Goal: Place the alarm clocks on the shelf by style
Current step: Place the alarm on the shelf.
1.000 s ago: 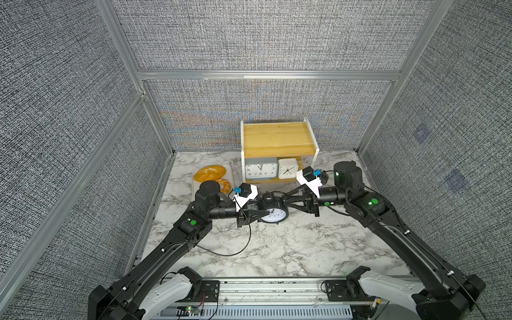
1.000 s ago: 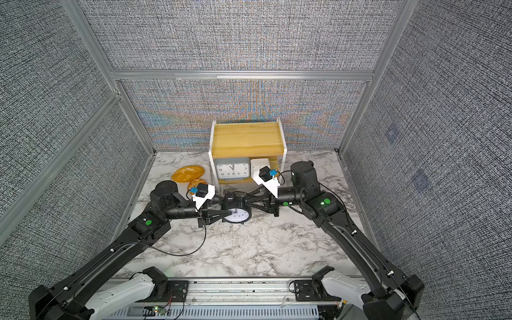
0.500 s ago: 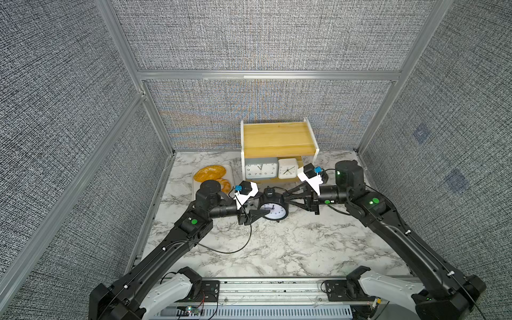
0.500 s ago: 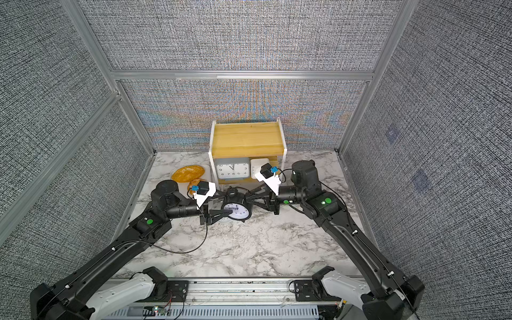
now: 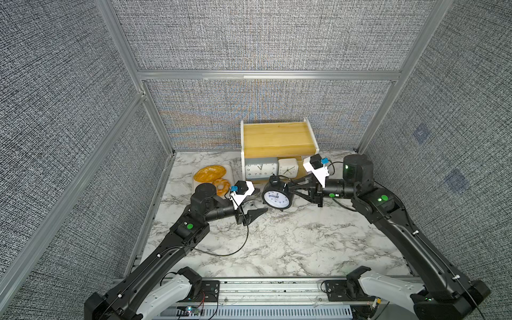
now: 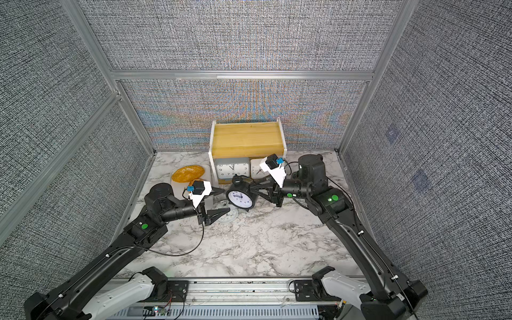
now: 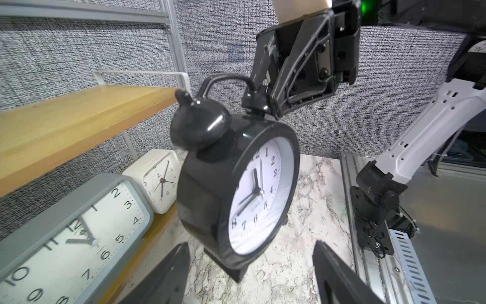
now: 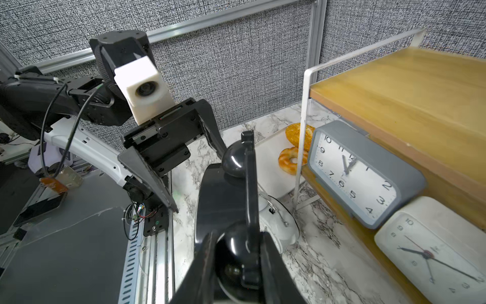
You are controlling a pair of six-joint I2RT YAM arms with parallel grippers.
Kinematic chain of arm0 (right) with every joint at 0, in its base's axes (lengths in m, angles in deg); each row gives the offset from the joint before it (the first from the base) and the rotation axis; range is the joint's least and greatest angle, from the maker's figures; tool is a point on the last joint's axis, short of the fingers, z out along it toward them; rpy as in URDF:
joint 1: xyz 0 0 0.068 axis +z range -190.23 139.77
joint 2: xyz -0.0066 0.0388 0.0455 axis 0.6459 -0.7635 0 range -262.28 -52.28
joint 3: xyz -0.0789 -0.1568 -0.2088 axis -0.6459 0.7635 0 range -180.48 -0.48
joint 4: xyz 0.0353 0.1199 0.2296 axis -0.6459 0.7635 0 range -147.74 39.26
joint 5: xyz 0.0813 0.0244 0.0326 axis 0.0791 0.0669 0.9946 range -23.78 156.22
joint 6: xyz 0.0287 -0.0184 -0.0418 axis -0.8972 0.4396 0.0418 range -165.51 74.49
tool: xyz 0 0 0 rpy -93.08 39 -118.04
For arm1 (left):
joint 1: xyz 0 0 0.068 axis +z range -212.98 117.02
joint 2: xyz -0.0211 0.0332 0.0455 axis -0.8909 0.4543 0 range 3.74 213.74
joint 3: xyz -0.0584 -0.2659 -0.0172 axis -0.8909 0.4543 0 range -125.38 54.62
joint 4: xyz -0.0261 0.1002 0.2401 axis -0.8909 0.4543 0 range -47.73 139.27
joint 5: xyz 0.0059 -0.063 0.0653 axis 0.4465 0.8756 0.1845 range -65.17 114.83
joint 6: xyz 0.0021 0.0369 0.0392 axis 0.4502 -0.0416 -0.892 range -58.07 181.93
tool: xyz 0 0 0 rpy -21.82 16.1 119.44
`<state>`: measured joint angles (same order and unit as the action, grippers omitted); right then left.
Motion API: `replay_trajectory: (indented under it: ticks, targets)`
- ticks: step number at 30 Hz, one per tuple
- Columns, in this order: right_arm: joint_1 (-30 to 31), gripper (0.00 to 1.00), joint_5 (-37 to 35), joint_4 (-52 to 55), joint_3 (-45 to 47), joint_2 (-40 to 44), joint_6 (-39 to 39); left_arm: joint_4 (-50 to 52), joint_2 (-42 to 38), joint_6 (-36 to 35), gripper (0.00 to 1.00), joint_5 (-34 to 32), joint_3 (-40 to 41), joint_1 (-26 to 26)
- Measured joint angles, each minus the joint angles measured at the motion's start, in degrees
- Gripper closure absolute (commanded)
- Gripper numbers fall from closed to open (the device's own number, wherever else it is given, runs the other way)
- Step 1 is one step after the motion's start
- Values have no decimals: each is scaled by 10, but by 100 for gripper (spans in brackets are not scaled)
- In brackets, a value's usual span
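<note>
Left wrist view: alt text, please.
The right gripper holds a black twin-bell clock by its top, beyond the open left gripper. Behind, a grey clock and a white square clock sit on the lower board of the shelf.

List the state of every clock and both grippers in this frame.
black twin-bell clock: tilted, hanging from the right gripper
right gripper: jaws shut on that clock's top
left gripper: jaws open, apart from the black clock
white twin-bell clock: lying on the table below the left gripper
grey rectangular clock: upright on the shelf's lower board
small white square clock: upright beside it, same board
</note>
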<state>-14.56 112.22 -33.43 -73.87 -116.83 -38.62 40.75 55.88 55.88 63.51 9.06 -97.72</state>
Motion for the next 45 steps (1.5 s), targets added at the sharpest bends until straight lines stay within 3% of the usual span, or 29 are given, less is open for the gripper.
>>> replay_trajectory:
  ticks: [3,17,33,45]
  targets:
    - [-12,96,-3,8,-38,-14,-1,4,-19,-2,16,-18,7,0]
    - [-99,98,-24,46,-270,-149,-26,36,-67,-2,16,-72,23,0]
    - [-114,99,-169,196,-562,-346,-13,68,-79,-15,16,-87,21,0]
    - [-114,96,-198,251,-620,-397,5,68,-71,-17,16,-91,20,0]
